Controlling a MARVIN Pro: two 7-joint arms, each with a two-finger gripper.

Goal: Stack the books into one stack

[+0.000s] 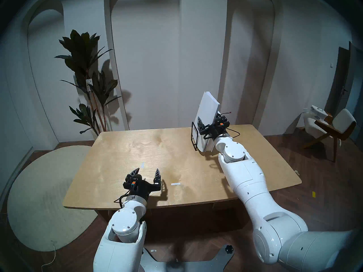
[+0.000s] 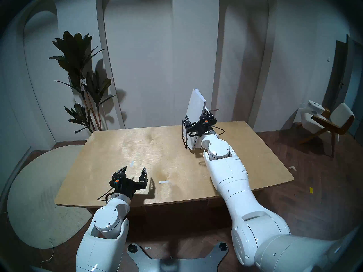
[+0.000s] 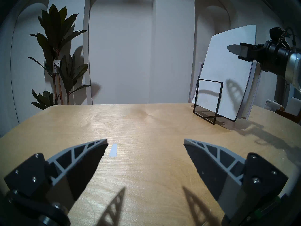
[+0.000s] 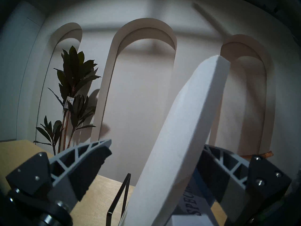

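Observation:
A large thin white book (image 1: 207, 106) stands upright, leaning, in a black wire rack (image 1: 193, 136) at the far right of the wooden table (image 1: 157, 148). In the right wrist view the white book (image 4: 187, 131) stands between the fingers, nearer the right one. Beside it show a grey spine printed "SPEC…" (image 4: 193, 202) and a sliver of blue cover (image 4: 199, 178). My right gripper (image 1: 208, 120) is open and straddles the white book's near edge. My left gripper (image 1: 147, 170) is open and empty, low over the table's front left.
Two pale tape strips (image 1: 175, 184) (image 1: 142, 164) lie on the table near the left gripper. A red ribbon end (image 1: 227, 113) sticks out behind the rack. A potted plant (image 1: 88, 79) stands past the far left corner. A chair (image 1: 330, 128) stands at the right.

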